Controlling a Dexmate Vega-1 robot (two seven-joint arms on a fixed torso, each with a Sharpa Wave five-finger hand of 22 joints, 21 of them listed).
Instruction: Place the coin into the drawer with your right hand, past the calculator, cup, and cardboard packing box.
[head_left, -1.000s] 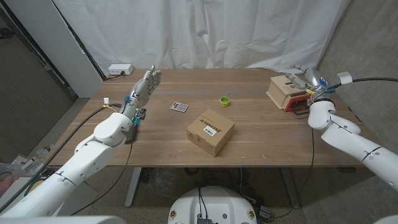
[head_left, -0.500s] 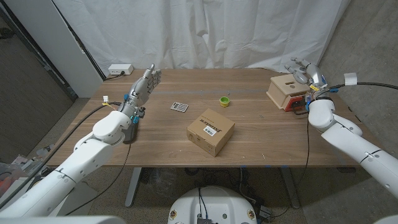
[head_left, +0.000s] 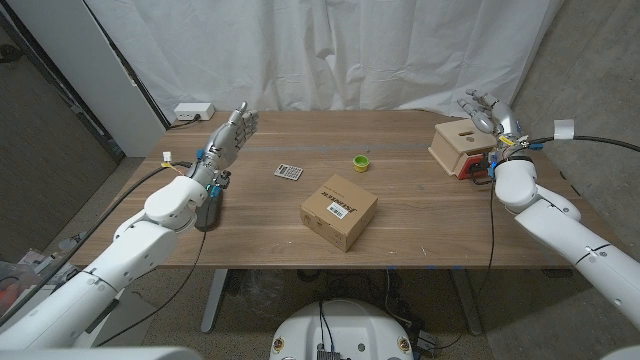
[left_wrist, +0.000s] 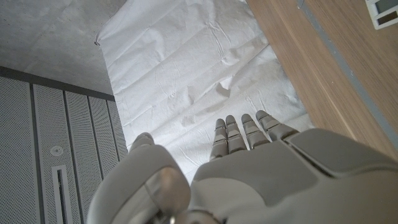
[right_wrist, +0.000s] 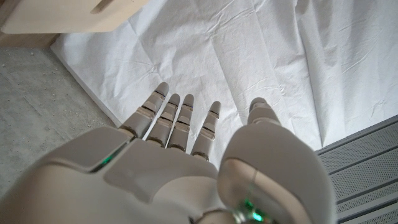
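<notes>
Now the right hand (head_left: 484, 111) is held open and empty above the drawer box (head_left: 459, 146). Nothing is held by the left hand (head_left: 228, 137), fingers spread, at ten o'clock from the calculator (head_left: 288, 172).

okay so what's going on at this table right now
A two-armed robot stands at a wooden table. Its right hand is open and raised behind the small wooden drawer box at the far right, holding nothing visible. Its left hand is open at the left. A calculator, green cup and cardboard box sit mid-table.
</notes>
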